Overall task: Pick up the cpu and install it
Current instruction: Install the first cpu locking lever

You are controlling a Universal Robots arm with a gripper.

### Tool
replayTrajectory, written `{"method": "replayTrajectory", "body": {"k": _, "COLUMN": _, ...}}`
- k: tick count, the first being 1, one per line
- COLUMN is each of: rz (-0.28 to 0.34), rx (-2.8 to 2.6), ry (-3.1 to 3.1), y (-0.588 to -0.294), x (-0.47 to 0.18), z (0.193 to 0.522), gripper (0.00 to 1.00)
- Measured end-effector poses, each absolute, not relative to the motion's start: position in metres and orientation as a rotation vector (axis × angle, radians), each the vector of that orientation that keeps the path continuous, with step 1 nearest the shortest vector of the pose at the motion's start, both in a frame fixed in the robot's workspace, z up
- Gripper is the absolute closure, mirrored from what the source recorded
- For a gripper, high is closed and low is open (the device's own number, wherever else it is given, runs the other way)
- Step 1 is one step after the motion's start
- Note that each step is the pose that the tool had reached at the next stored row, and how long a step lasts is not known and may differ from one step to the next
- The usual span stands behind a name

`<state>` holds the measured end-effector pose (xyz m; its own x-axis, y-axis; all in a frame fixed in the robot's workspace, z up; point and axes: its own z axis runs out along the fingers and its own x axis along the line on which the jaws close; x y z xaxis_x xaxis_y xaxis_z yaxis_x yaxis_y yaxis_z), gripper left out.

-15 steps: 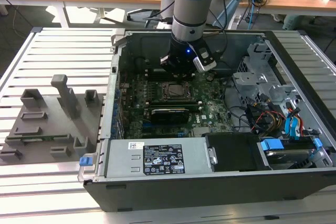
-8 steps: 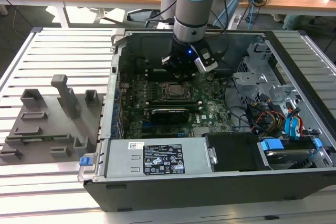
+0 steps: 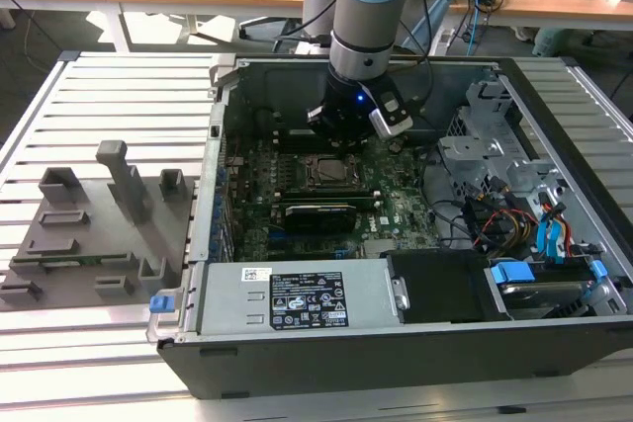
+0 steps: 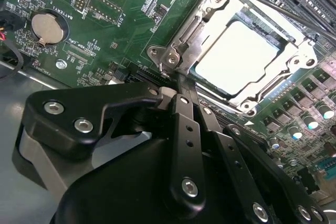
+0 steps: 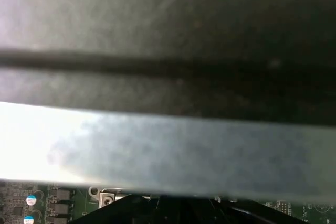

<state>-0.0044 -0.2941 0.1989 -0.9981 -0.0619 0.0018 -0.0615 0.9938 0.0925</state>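
On the exterior view's left, grey fixture blocks (image 3: 94, 229) sit on the slatted table (image 3: 59, 363) beside the open computer case (image 3: 415, 343); a white-printed black label (image 3: 309, 300) is too small to read. The gripper (image 3: 348, 128) hangs over the motherboard (image 3: 396, 207). The second wrist view alone shows the cpu (image 4: 239, 57) seated in its socket frame (image 4: 181, 38), a coin battery (image 4: 46, 27) nearby, and the gripper's fingers (image 4: 184, 109) closed together, holding nothing

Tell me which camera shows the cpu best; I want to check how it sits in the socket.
The second wrist view: the cpu lies large and bright inside the metal socket frame, its shiny top unobstructed. The exterior view shows it as a tiny square on the motherboard, just below the arm.
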Motion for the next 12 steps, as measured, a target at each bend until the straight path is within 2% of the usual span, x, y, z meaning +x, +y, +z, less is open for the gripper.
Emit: {"method": "replayTrajectory", "body": {"k": 12, "rz": -0.162, "rx": 0.099, "ry": -3.132, "y": -0.2929, "x": -0.0039, "z": 0.2013, "gripper": 0.89}}
